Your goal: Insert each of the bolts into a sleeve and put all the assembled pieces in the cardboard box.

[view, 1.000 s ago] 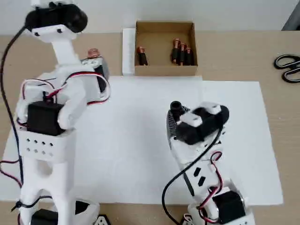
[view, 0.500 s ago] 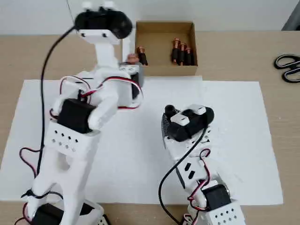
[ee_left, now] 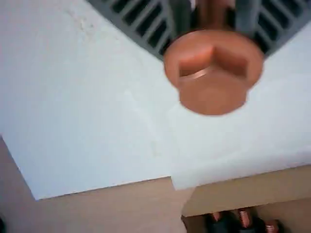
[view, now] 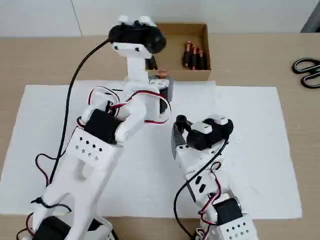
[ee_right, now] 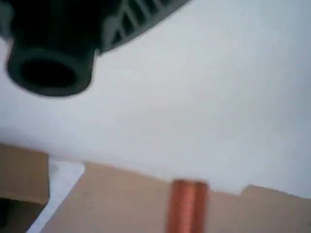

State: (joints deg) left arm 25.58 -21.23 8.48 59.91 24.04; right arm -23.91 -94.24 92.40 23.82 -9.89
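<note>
The step in hand is the mating of one more bolt with its sleeve. The left gripper [view: 162,79] is clamped on a copper bolt [ee_left: 214,73], whose hexagonal head juts out from between the fingers. In the high view it hangs over the white sheet [view: 250,125], just at 6 o'clock of the cardboard box [view: 206,35]. The right gripper [view: 178,129] seems to be closed around a black sleeve [ee_right: 48,63], though its fingers are blurred there. The sleeve's open end points roughly toward 12 o'clock. The bolt lies near the sleeve, at about 11 o'clock from it, and the two are apart. Inside the box, three assembled pieces [view: 195,55] lie side by side at its 3 o'clock side, and another dark piece shows beside the left arm. The next move probably calls for turning the bolt so its shank faces the sleeve's mouth. The two then need lining up on one axis and pushing together before the finished piece goes to the box.
</note>
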